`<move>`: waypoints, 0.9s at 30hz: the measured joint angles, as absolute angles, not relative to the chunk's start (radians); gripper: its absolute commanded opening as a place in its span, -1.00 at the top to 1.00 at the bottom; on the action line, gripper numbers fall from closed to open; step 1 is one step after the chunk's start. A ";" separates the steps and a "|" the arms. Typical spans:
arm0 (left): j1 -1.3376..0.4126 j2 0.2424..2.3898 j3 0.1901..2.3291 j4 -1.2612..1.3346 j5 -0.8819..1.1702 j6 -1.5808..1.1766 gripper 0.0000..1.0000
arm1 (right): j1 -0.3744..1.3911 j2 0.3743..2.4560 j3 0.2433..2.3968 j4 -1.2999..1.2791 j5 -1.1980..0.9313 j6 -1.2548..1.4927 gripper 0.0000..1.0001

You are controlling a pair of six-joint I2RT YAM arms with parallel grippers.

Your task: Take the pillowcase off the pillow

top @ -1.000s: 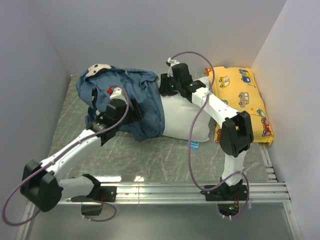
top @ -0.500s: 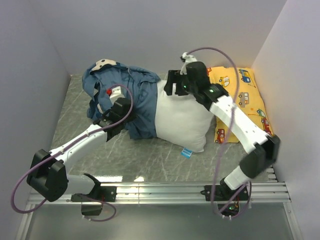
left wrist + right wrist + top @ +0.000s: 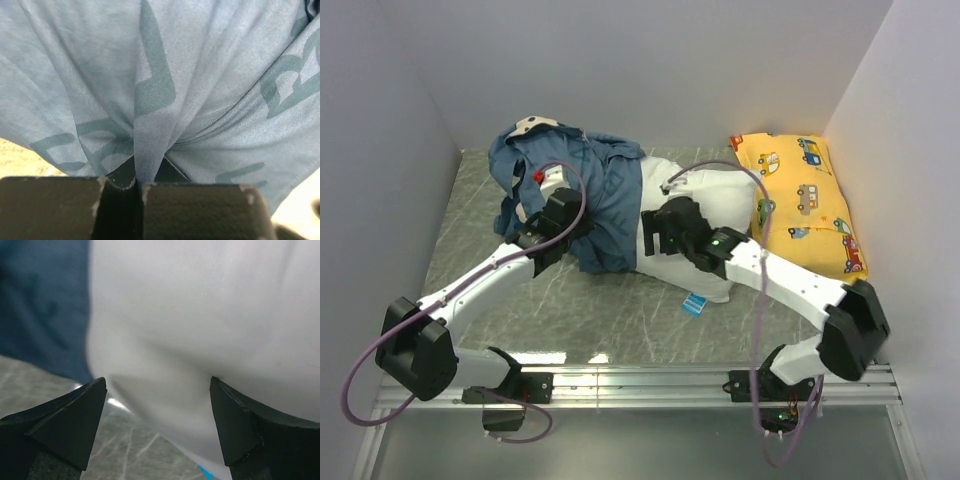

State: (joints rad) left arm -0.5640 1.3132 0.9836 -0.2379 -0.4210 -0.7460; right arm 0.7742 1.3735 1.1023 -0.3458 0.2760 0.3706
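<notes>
Firmly, left gripper (image 3: 138,184) pinches pillowcase (image 3: 150,75) (right gripper (image 3: 157,384) spread wide).

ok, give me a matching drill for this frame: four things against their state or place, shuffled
1 left gripper
2 right gripper
3 pillowcase
4 yellow pillow

a lies apart, at the far right
b open at the white pillow
c shut on blue fabric
d bunched over the white pillow's left end

Pairs: 1-c, 2-b, 3-d, 4-a
</notes>
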 measured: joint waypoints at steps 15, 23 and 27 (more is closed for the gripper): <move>-0.302 1.277 1.056 -0.301 -0.258 -0.707 0.99 | 0.698 1.581 1.184 -0.265 0.273 0.385 1.00; 0.163 1.267 1.007 -0.327 0.123 -0.723 0.99 | 0.656 1.430 1.208 -0.374 0.171 0.386 1.00; 0.333 1.267 1.000 -0.375 0.271 -0.740 0.99 | 0.650 1.348 1.212 -0.432 0.113 0.387 1.00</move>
